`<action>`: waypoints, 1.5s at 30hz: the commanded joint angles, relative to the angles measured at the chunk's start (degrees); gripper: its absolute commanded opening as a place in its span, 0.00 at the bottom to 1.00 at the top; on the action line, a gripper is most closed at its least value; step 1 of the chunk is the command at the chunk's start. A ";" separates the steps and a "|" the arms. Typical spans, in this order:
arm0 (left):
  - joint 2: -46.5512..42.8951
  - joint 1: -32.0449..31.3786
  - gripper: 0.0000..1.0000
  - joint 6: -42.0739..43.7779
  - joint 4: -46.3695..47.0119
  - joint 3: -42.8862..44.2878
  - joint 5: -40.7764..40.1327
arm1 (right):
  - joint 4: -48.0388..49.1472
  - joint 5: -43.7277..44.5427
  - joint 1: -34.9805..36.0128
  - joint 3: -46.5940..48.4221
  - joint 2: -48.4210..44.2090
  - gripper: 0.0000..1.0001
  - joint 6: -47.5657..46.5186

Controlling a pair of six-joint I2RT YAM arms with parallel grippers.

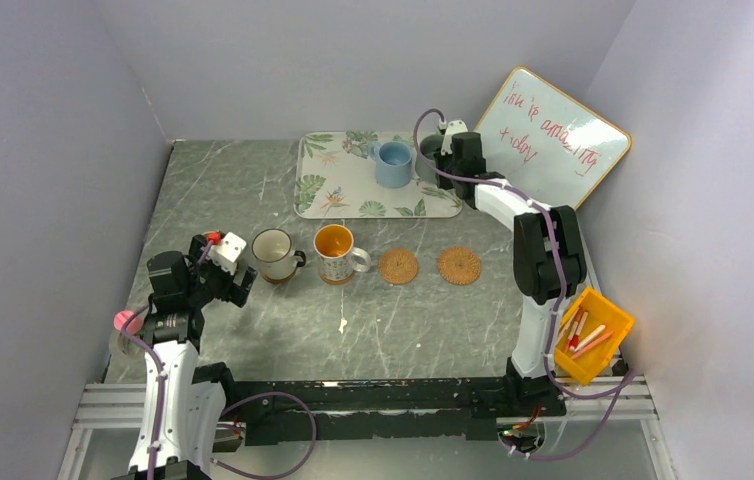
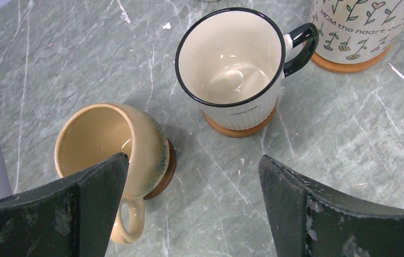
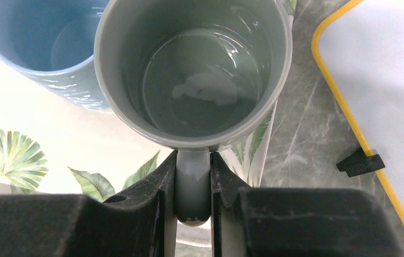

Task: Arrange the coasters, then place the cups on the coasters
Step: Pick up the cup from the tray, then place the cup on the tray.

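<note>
My right gripper (image 3: 193,160) is shut on the handle of the grey-green cup (image 3: 200,69), at the right edge of the leaf-print tray (image 3: 55,139). The light blue cup (image 3: 39,43) stands beside it on the tray. My left gripper (image 2: 194,203) is open above bare table, its left finger next to the tan cup (image 2: 109,144), which sits on a dark brown coaster (image 2: 167,171). The white dark-rimmed cup (image 2: 232,59) and the patterned cup (image 2: 360,27) each stand on a smooth coaster (image 2: 240,130). Two woven coasters (image 1: 398,266) (image 1: 459,265) lie bare to their right.
A whiteboard (image 1: 553,135) with a yellow frame leans in the back right corner, close to the right arm. A yellow bin (image 1: 593,335) of markers hangs at the right edge. Purple walls close in the table on three sides.
</note>
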 commanded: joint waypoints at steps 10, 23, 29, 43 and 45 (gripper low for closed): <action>-0.17 0.34 0.96 1.19 0.27 0.15 2.04 | 7.89 0.24 0.11 0.34 -1.27 0.00 0.80; 0.09 0.35 0.96 1.32 0.08 0.24 2.33 | 6.06 -0.71 -0.02 0.60 -0.74 0.00 0.80; 0.24 0.38 0.96 1.47 0.08 0.24 2.56 | 5.71 -0.53 -0.16 0.77 0.01 0.00 0.80; 0.02 0.38 0.96 1.49 0.07 0.24 2.53 | 0.61 3.41 -0.48 4.80 4.96 0.37 3.02; 0.03 0.38 0.96 1.56 0.00 0.24 2.52 | -2.02 3.78 -0.74 6.74 5.01 0.57 3.02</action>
